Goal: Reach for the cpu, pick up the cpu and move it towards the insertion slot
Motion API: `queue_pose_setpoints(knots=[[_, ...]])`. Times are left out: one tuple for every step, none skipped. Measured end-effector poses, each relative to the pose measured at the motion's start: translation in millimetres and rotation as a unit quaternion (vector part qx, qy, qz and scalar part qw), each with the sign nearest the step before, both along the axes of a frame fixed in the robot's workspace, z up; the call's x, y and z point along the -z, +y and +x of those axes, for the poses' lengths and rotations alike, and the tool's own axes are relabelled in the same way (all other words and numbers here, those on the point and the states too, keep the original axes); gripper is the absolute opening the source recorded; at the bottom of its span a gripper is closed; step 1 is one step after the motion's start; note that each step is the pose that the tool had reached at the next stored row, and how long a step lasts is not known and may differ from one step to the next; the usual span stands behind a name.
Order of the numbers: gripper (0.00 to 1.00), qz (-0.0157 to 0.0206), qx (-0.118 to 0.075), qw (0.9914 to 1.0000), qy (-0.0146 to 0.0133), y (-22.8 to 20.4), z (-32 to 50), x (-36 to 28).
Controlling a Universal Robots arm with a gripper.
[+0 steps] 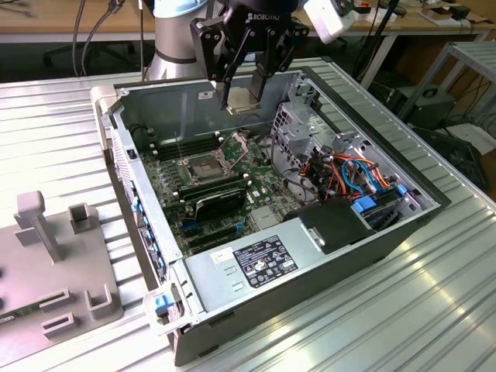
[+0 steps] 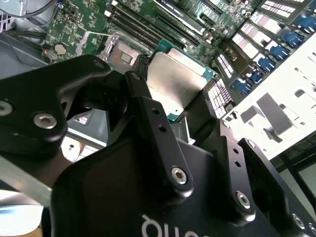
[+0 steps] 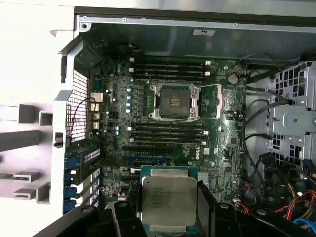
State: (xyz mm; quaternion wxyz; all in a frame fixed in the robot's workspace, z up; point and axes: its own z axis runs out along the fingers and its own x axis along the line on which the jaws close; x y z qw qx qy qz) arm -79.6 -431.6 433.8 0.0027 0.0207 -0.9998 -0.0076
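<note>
My gripper [image 1: 246, 99] hangs over the back of the open computer case [image 1: 391, 232], shut on the cpu [image 1: 245, 98]. In both wrist views the cpu [image 3: 168, 200] [image 2: 177, 84] is a flat square chip with a silvery face and a green rim, clamped by its edges between the black fingers [image 3: 205, 210]. The insertion slot [image 1: 203, 169] is the silver-framed socket with a dark centre on the green motherboard. It lies below the chip and toward the exterior view's left. Its hinged frame plate [image 3: 217, 101] is swung open beside the insertion slot [image 3: 174, 101]. The chip is held in the air, apart from the board.
Long black memory slots [image 3: 170, 69] run on both sides of the socket. A black card [image 1: 219, 201] lies in front of it. A grey power supply [image 1: 260, 263] with a white label, a metal drive cage [image 1: 310, 124] and coloured cables [image 1: 356, 174] crowd the case. Grey fixtures [image 1: 54, 263] stand outside.
</note>
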Motion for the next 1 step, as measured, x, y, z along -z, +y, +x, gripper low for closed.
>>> queue_pose_setpoints(knots=[[0.55,0.0000,0.000,1.00000,0.0000,0.0,0.0,0.0]])
